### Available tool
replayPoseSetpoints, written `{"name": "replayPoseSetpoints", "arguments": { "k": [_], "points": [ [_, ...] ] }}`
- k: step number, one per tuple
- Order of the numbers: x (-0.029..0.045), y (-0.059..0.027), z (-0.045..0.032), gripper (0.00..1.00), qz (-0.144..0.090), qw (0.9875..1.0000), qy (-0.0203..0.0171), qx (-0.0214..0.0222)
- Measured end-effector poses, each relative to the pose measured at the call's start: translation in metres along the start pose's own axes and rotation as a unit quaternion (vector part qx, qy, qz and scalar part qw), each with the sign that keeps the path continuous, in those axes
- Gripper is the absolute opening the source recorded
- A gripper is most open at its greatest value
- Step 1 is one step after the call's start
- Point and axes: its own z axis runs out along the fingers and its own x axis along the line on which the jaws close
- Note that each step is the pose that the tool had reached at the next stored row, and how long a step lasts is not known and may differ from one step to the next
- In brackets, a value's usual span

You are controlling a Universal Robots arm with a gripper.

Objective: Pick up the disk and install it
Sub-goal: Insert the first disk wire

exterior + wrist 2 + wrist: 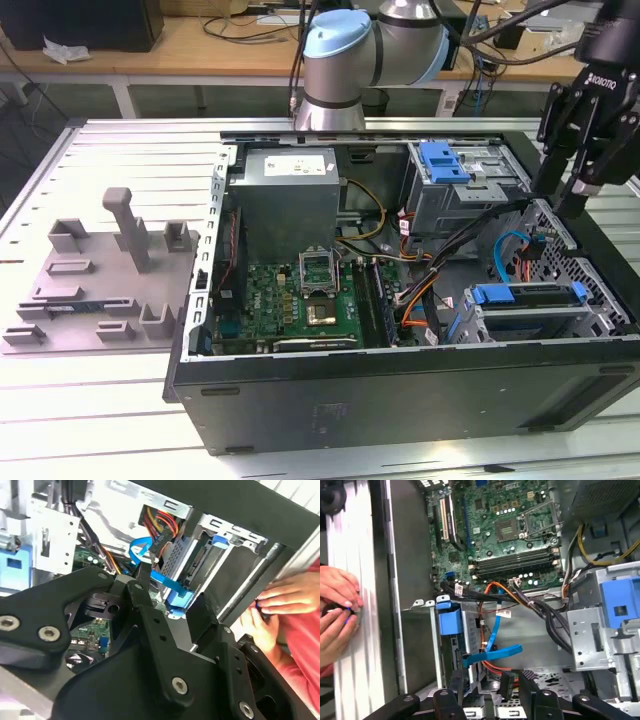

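The disk (530, 296) lies in the lower drive bay at the near corner of the open computer case (400, 390), on the exterior view's right, its blue carrier framing it. In the first wrist view the carrier's blue tab (449, 620) and the disk (466, 652) sit in the bay just beyond my fingers. My gripper (557, 200) hangs above the case's wall on that side, higher than the bay. It is open, with nothing held between the black fingers (527, 685) in both wrist views (167, 597).
A person's hands (337, 605) (272, 602) are out past the case's outer wall, away from it. A blue bracket (445, 160) tops the upper metal cage. Cables (440, 270) cross above the motherboard (300, 300). A grey fixture plate (100, 280) lies outside the case.
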Motion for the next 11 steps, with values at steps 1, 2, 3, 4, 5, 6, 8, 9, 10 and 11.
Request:
{"name": "replayPoseSetpoints", "arguments": {
  "k": [1, 2, 3, 4, 5, 6, 8, 9, 10, 11],
  "points": [
    [-0.0019, 0.0002, -0.0005, 0.56, 0.003, 1.0000, 0.0076, 0.0048],
    [-0.0053, 0.0007, -0.0014, 0.56, 0.006, 0.9998, 0.0089, 0.0136],
    [-0.0071, 0.0011, -0.0019, 0.56, 0.009, 0.9998, 0.0079, 0.0187],
    [-0.0078, 0.0012, -0.0020, 0.56, 0.011, 0.9997, 0.0073, 0.0212],
    [-0.0082, 0.0013, -0.0021, 0.56, 0.014, 0.9996, 0.0066, 0.0236],
    [-0.0084, 0.0012, -0.0022, 0.56, 0.016, 0.9995, 0.0063, 0.0246],
    [-0.0088, 0.0013, -0.0017, 0.56, 0.027, 0.9993, 0.0049, 0.0265],
    [-0.0090, 0.0013, -0.0017, 0.56, 0.030, 0.9991, 0.0062, 0.0277],
    [-0.0092, 0.0013, -0.0016, 0.56, 0.034, 0.9989, 0.0140, 0.0299],
    [-0.0101, 0.0014, -0.0016, 0.56, 0.037, 0.9983, 0.0304, 0.0328]
  ]
}}
